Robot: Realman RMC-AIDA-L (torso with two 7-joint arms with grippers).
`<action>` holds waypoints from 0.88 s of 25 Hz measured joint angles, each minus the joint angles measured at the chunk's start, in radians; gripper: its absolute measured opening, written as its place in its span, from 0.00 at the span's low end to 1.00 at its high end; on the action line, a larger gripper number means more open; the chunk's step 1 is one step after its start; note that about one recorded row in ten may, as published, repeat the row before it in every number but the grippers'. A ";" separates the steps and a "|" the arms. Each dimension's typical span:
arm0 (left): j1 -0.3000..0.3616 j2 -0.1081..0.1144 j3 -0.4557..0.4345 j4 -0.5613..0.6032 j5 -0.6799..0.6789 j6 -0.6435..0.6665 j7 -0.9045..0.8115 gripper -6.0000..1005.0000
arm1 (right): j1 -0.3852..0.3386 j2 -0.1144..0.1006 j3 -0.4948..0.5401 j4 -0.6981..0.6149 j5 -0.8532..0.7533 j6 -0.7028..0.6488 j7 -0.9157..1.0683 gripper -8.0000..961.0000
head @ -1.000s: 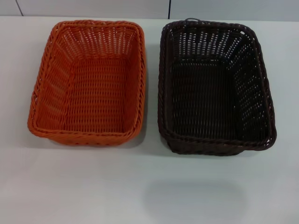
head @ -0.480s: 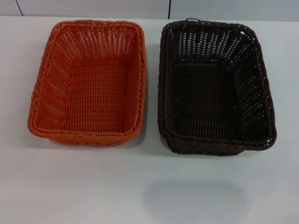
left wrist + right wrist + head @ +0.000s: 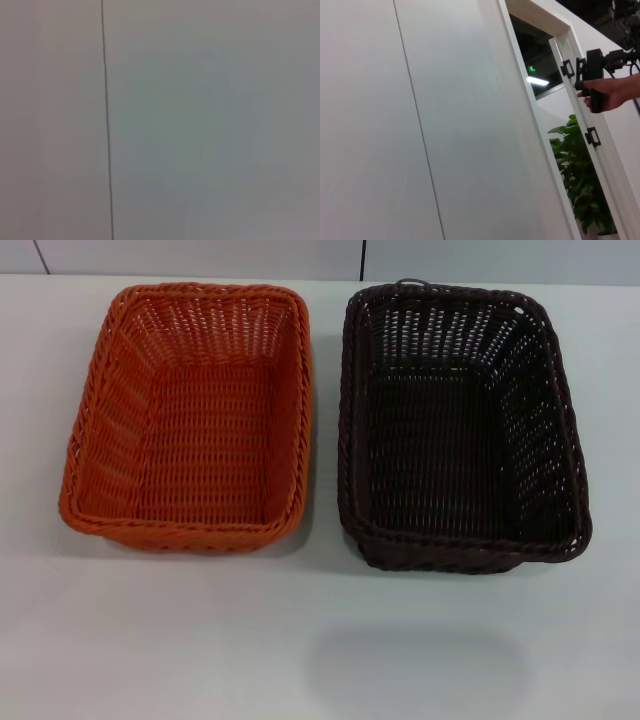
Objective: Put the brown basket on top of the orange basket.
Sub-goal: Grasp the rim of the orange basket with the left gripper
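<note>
two baskets sit side by side on the pale counter (image 3: pixel 320 640), near each other but not touching — the brown basket (image 3: pixel 460 430) toward the robot's right, the orange basket (image 3: pixel 190 415) toward its left, both upright and open-side up. neither end effector shows in any view, so how far each is open cannot be told — the wrist views show a white wall panel (image 3: pixel 200 125), a doorway (image 3: pixel 540 65) and a leafy plant (image 3: pixel 580 175).

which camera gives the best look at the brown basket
The head view: the brown basket sits whole on the table, right of the orange basket. Neither wrist view shows it.
</note>
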 joint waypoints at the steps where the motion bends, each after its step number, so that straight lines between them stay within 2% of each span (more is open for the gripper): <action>1: 0.000 0.000 0.000 0.000 0.000 0.000 0.000 0.83 | 0.001 0.000 0.000 0.000 0.000 0.000 0.000 0.84; 17: 0.000 -0.001 -0.010 0.020 -0.003 0.015 0.009 0.83 | 0.011 -0.002 -0.023 -0.003 -0.005 -0.007 0.000 0.84; 22: 0.006 0.002 0.033 0.066 0.005 0.019 0.016 0.83 | 0.019 -0.004 -0.028 0.000 -0.009 -0.006 0.000 0.84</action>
